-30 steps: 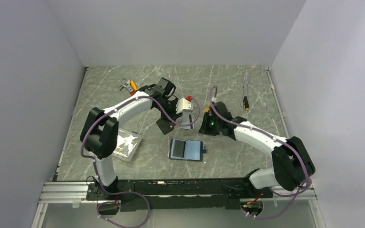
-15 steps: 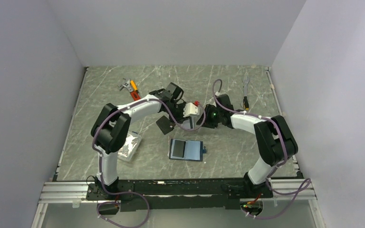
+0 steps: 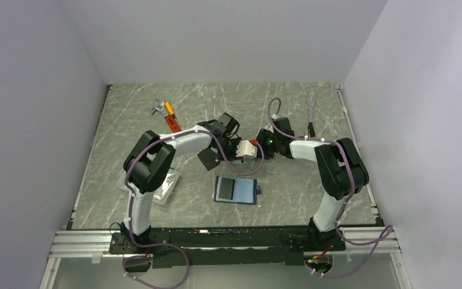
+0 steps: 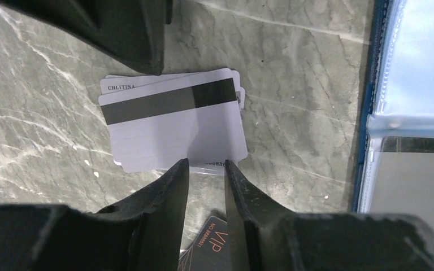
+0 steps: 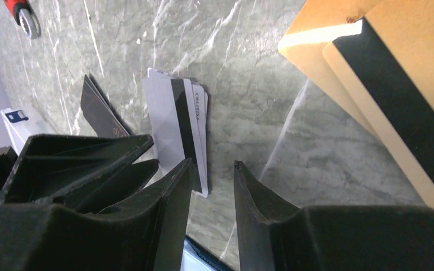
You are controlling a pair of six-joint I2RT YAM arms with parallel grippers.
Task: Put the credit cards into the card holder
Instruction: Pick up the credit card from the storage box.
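Note:
A silver-white card with a black stripe (image 4: 172, 121) lies on top of a small stack on the table; it also shows in the right wrist view (image 5: 169, 121). My left gripper (image 4: 206, 164) is open by a narrow gap, its tips at the card's near edge with nothing between them. The black card (image 4: 217, 245) lies under its fingers and shows too in the top view (image 3: 207, 158). My right gripper (image 5: 213, 165) is open and empty beside the stack. An orange-gold card with a black stripe (image 5: 384, 68) is close to the right lens. The open navy card holder (image 3: 236, 189) lies nearer.
An orange-handled tool (image 3: 167, 110) lies at the back left and a wrench with a black and yellow handle (image 3: 310, 120) at the back right. A clear plastic box (image 3: 163, 183) sits by the left arm. In the top view the left gripper (image 3: 239, 155) and the right gripper (image 3: 258, 150) nearly meet.
My left gripper has moved right and toward me, down to the card stack. My right gripper has moved away from me to meet it. The cards and the holder have not moved.

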